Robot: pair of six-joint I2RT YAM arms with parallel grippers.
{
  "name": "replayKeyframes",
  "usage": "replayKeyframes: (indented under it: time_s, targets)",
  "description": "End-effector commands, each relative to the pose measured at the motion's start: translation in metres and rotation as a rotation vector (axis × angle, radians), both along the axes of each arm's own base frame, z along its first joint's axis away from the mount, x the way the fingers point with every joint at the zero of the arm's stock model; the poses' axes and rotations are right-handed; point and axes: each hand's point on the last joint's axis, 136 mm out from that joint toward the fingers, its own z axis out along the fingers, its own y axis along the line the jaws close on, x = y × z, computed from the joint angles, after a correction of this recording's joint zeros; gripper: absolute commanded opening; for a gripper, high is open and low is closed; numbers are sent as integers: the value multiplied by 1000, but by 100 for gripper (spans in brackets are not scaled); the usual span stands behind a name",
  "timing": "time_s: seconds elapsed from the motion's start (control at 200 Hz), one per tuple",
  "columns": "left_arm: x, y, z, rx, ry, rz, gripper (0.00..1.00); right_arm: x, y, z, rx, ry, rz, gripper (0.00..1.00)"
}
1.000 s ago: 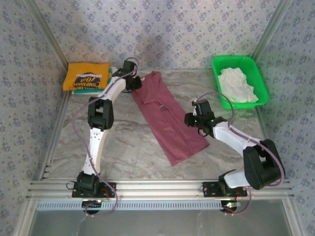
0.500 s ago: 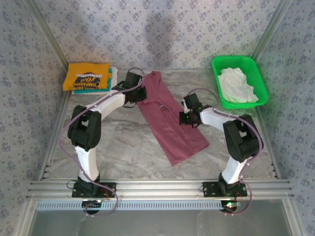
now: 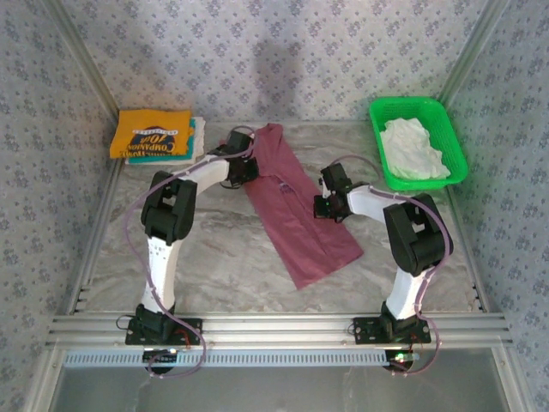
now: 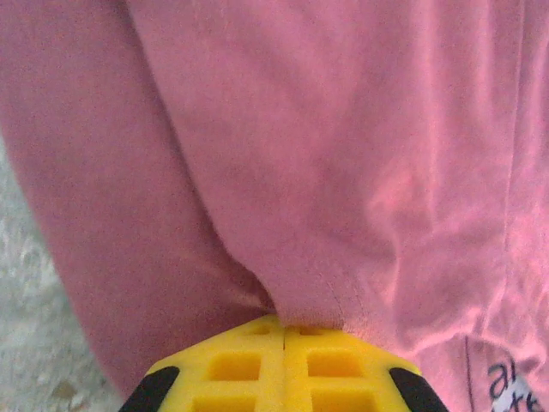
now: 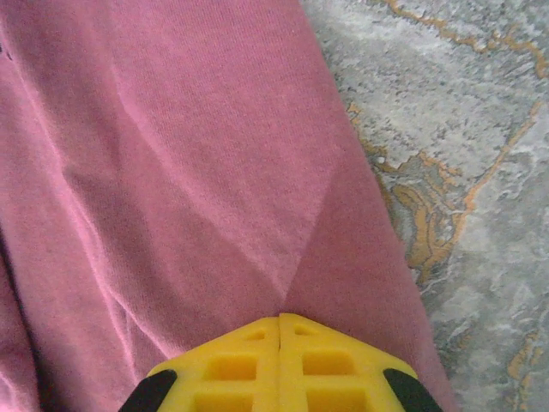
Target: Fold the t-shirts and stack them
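A maroon t-shirt lies in a long, lengthwise-folded strip running diagonally across the marble table. My left gripper is at its upper left edge, shut on a pucker of the maroon cloth; the yellow fingertips meet. My right gripper is on the strip's right edge, also shut, with maroon cloth creased into the closed tips. A folded yellow-orange t-shirt with dark lettering tops a stack showing teal and white edges. A crumpled white t-shirt lies in the basket.
The green mesh basket stands at the back right corner. Patterned walls close in the back and both sides. Bare marble table lies in front of the maroon strip, and a metal rail runs along the near edge.
Both grippers came in onto the maroon shirt and shut on it: the left moved toward me onto its upper left edge, the right moved left onto its right edge.
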Motion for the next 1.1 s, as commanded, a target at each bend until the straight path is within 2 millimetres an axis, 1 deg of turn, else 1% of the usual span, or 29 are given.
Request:
replayKeyframes:
  time_s: [0.0,0.09,0.215,0.32,0.335,0.34,0.355,0.415,0.455,0.545,0.635,0.68,0.775,0.79,0.83,0.919,0.934,0.999,1.024,1.054,1.069,1.094]
  targets:
    - [3,7,-11,28,36,-9,0,-45,-1,-30,-11,164,-37,0]
    - [10,12,-15,54,40,-28,0,-58,7,-35,-3,191,-64,0]
    - [22,18,-18,59,31,-53,0,-74,26,-40,30,244,-100,0]
    - [35,18,-17,57,24,-88,0,-85,56,-40,90,273,-121,0]
    - [35,18,-19,61,30,-94,0,-86,60,-40,95,272,-122,0]
    - [35,18,-21,63,34,-96,0,-86,61,-40,97,272,-122,0]
    - [41,16,-15,59,16,-102,0,-87,65,-39,104,268,-123,1]
    - [49,10,-13,55,2,-136,0,-86,80,-35,131,255,-126,7]
    - [52,6,-13,51,-2,-150,0,-83,93,-29,162,243,-116,8]
    - [55,7,-8,60,-9,-154,0,-74,104,-17,192,212,-117,10]
    - [55,14,-3,72,-38,-117,0,-61,101,0,212,160,-130,14]
    - [55,16,-3,57,-44,-96,0,-55,93,7,202,131,-141,16]
    - [51,19,-3,38,-34,-60,0,-43,75,20,172,78,-149,17]
    - [46,21,-10,44,-17,-56,0,-41,72,22,171,71,-148,17]
    - [42,23,-16,46,-12,-50,0,-34,69,28,175,53,-134,18]
    - [40,29,-17,53,-13,-29,0,-23,63,39,155,29,-105,19]
    - [39,30,-17,53,-11,-27,0,-21,63,41,139,16,-80,19]
    - [40,33,-8,56,-27,-16,0,-12,66,47,109,-6,-40,19]
    - [41,34,-2,56,-41,-11,0,-8,67,50,101,-16,-22,19]
    - [41,35,4,55,-54,-5,0,-6,66,46,80,-13,-14,19]
    - [41,35,8,53,-61,-1,0,1,70,55,84,-33,-8,19]
    - [41,36,15,49,-74,8,0,6,72,57,77,-42,-2,19]
